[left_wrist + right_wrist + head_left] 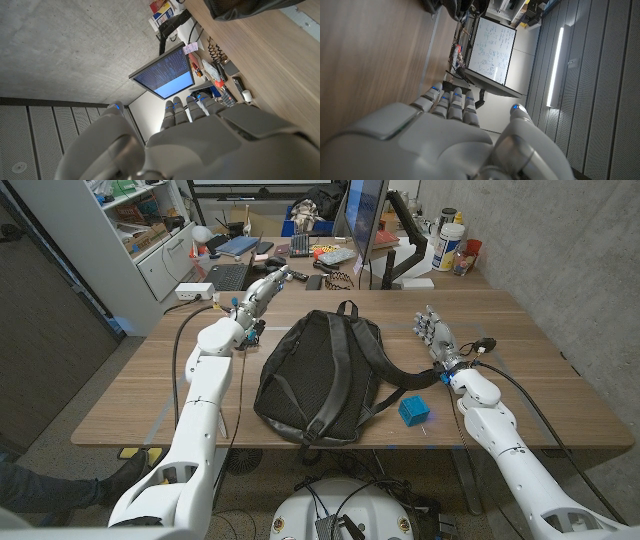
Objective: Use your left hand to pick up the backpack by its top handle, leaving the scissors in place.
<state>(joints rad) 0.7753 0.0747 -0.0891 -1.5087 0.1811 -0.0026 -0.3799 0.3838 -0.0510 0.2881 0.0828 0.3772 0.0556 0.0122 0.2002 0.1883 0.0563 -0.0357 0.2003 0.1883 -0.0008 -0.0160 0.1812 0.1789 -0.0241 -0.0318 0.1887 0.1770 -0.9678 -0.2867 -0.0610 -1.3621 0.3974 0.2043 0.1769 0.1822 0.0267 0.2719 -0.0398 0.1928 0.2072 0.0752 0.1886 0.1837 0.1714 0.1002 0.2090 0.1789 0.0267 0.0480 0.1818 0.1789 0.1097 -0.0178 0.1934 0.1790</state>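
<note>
The two white robot arms come in nearest the camera from the bottom corners of the head view, at about 7 and 5 o'clock. The left arm reaches up the left side of the brown wooden worktop (140,395) towards 11 o'clock, and its left robot hand (263,289) is stretched out past the worktop's far left part, fingers extended and slightly apart, holding nothing. From the left wrist view the same robot hand (200,135) shows its palm side, with the fingers straight and pointing towards a monitor with a lit screen (165,76).

The right arm lies along the right side of the worktop, its right robot hand (434,335) at about 2 o'clock, fingers reaching upward and close together, with nothing in them. In the right wrist view that robot hand (445,130) again shows fingers straight and side by side, the thumb set apart.

The large black fabric backpack (322,375) lies flat in the middle of the worktop, strap side up, its black top handle (346,308) at the 12 o'clock end and well apart from the left robot hand. One black strap trails off towards 3 o'clock, near the right wrist.

A small blue cube-shaped object (412,410) sits just beside the backpack at about 4 o'clock; what it is I cannot tell.
</note>
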